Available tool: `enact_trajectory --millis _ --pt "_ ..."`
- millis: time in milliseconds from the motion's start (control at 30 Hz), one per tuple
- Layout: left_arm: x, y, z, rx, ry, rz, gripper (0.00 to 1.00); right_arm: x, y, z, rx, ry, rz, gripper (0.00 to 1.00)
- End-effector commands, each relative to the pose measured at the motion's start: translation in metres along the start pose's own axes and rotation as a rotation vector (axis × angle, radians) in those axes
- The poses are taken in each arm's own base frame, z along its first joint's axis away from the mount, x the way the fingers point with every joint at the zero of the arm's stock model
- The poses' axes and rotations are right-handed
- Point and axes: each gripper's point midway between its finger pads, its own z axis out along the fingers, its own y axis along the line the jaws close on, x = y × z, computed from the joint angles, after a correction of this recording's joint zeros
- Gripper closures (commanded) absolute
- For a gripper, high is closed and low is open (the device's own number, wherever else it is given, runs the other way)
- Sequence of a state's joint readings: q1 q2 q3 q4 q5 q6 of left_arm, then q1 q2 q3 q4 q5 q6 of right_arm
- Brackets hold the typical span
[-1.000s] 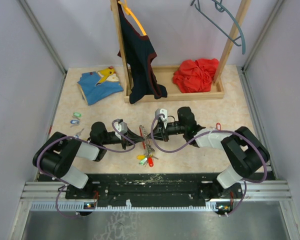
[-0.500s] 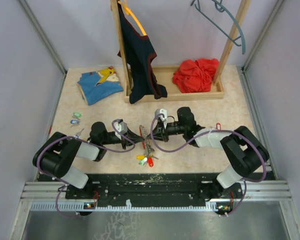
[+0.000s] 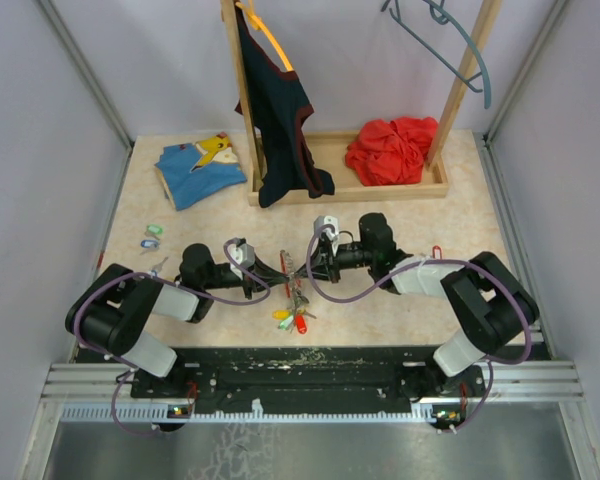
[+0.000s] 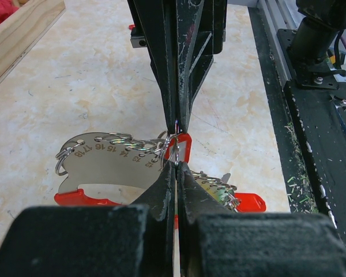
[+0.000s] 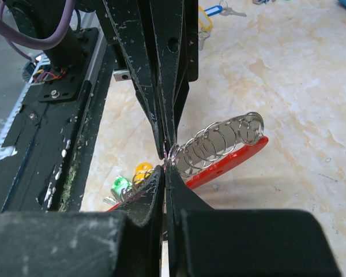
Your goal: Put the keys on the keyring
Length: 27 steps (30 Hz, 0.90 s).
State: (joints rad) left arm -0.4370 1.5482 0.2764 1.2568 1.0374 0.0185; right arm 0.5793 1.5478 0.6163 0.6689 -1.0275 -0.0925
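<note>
The keyring (image 3: 293, 283) is a metal plate with a row of wire rings on a red base, lying between my two grippers. In the left wrist view the numbered plate (image 4: 104, 158) is on the left. In the right wrist view the rings (image 5: 219, 144) are on the right. My left gripper (image 3: 283, 272) (image 4: 176, 163) is shut on the end ring. My right gripper (image 3: 303, 268) (image 5: 165, 166) faces it tip to tip, shut on the thin wire of the rings. Keys with yellow (image 5: 141, 170), green (image 5: 120, 186) and red tags (image 3: 292, 319) hang at the near end.
Loose keys with green (image 3: 153, 230) and blue (image 3: 150, 241) tags lie at the far left, and a red-tagged one (image 3: 437, 250) at the right. A wooden rack (image 3: 380, 186) with a dark garment and a red cloth stands behind. A blue garment (image 3: 200, 170) lies back left.
Almost nothing. Both grippers stay shut tip to tip at the keyring; the right wrist has shifted very slightly.
</note>
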Motion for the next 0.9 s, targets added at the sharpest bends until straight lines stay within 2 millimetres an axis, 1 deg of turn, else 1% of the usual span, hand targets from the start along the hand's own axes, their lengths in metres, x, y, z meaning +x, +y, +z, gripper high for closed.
enact_trajectory --millis 0,167,367,533,867 --pt "-0.0089 -0.0038 0.0009 0.022 -0.027 0.044 1.0 -0.0106 0.0035 -0.001 -0.042 -0.033 -0.039 1.0" --pt "-0.009 -0.0044 0.0011 0.024 -0.028 0.042 1.0 -0.0072 0.0028 0.0003 -0.046 -0.027 -0.028 1.0" --pt "-0.0102 -0.0059 0.0012 0.03 -0.035 0.04 1.0 -0.0021 -0.001 0.0066 -0.021 0.002 -0.036 1.0" --pt "-0.0109 -0.0063 0.001 0.031 -0.036 0.043 1.0 -0.0031 -0.0062 0.0064 0.014 -0.002 -0.042 1.0" --pt "-0.0101 -0.0078 0.0013 0.041 -0.034 0.04 1.0 -0.0089 -0.0031 0.0065 0.001 -0.028 -0.044 1.0"
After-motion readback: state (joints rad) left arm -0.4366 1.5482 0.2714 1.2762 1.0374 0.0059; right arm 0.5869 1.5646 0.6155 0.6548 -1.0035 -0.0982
